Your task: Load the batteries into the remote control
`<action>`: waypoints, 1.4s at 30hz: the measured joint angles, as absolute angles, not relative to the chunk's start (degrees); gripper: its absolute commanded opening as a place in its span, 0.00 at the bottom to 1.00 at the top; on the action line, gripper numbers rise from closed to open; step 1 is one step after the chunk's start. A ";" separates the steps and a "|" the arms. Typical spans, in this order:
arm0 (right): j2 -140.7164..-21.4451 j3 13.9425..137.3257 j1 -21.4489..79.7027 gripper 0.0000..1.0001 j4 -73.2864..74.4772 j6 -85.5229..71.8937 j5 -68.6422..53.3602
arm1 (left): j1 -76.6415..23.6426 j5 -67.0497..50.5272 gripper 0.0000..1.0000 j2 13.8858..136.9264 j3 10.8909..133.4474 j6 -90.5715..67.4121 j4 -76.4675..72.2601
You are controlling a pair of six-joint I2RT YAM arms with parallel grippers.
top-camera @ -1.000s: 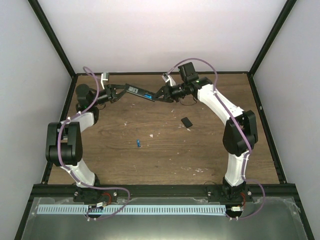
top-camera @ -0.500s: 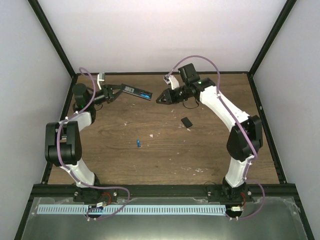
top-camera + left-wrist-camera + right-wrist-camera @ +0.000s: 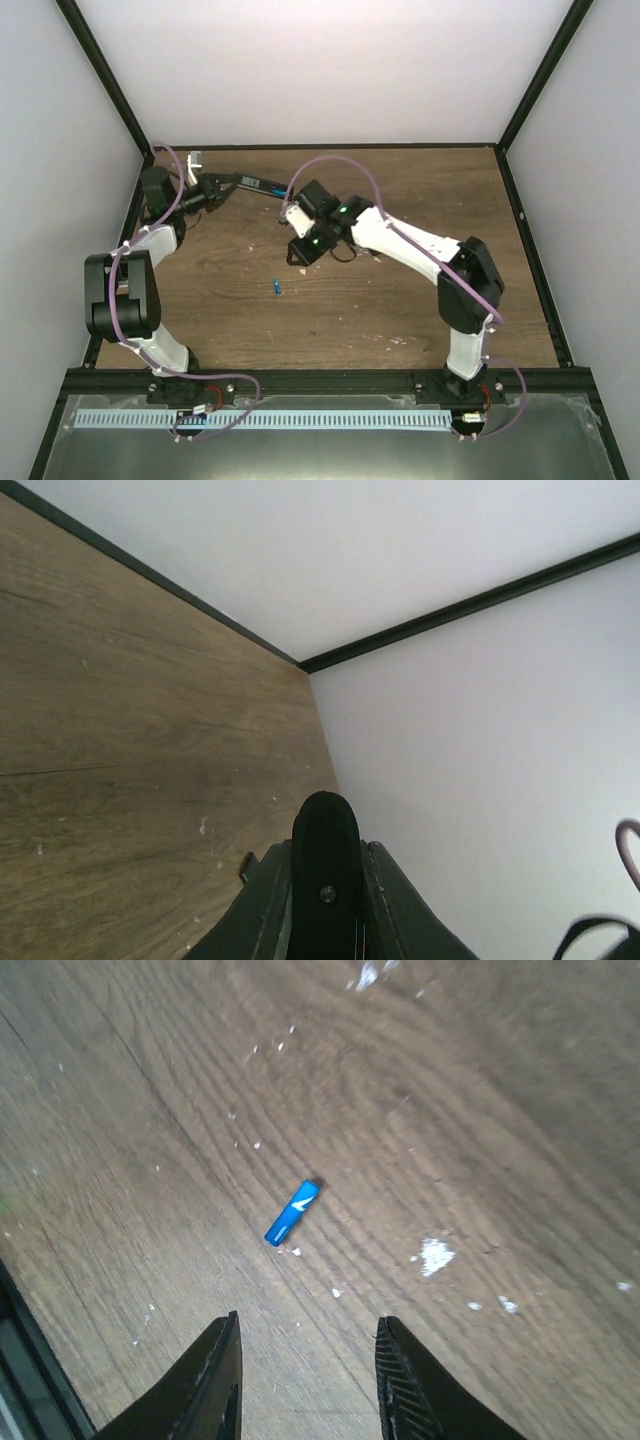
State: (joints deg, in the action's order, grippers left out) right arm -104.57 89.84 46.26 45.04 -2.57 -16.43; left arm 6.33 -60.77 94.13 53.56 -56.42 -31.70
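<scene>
The remote control [image 3: 258, 183], a slim black bar, is held off the table at the back left, and my left gripper [image 3: 222, 188] is shut on its near end. In the left wrist view the remote control [image 3: 325, 865] fills the gap of the left gripper [image 3: 325, 900]. One small blue battery [image 3: 275, 287] lies alone on the wood. My right gripper [image 3: 298, 255] hovers just up and right of it. From the right wrist, the battery [image 3: 292, 1212] lies ahead of the open right gripper [image 3: 308, 1370], with nothing between the fingers.
A black frame rail [image 3: 320, 147] and white walls close in the wooden table [image 3: 400, 310] at the back and sides. White flecks [image 3: 434, 1256] mark the wood near the battery. The right arm's forearm [image 3: 400, 235] stretches across the table's middle.
My right gripper has left the remote's far end, swung down and left toward the battery on the table, and opened wider. The left gripper has drawn the remote slightly left.
</scene>
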 measured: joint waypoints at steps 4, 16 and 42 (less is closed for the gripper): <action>-108.33 89.89 50.26 0.30 44.60 -3.44 -14.24 | 6.35 -59.11 0.00 93.34 53.01 -54.74 -28.75; -115.26 90.21 53.34 0.30 40.45 -6.48 -12.36 | 6.35 -57.10 0.00 91.18 52.47 -50.19 -21.91; -124.33 93.67 59.61 0.29 39.86 -9.54 -3.44 | 6.35 -55.53 0.00 87.00 52.49 -41.93 -10.90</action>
State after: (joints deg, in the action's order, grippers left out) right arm -124.33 93.67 59.61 39.86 -9.54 -3.44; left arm 6.35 -55.53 87.00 52.49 -41.93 -10.90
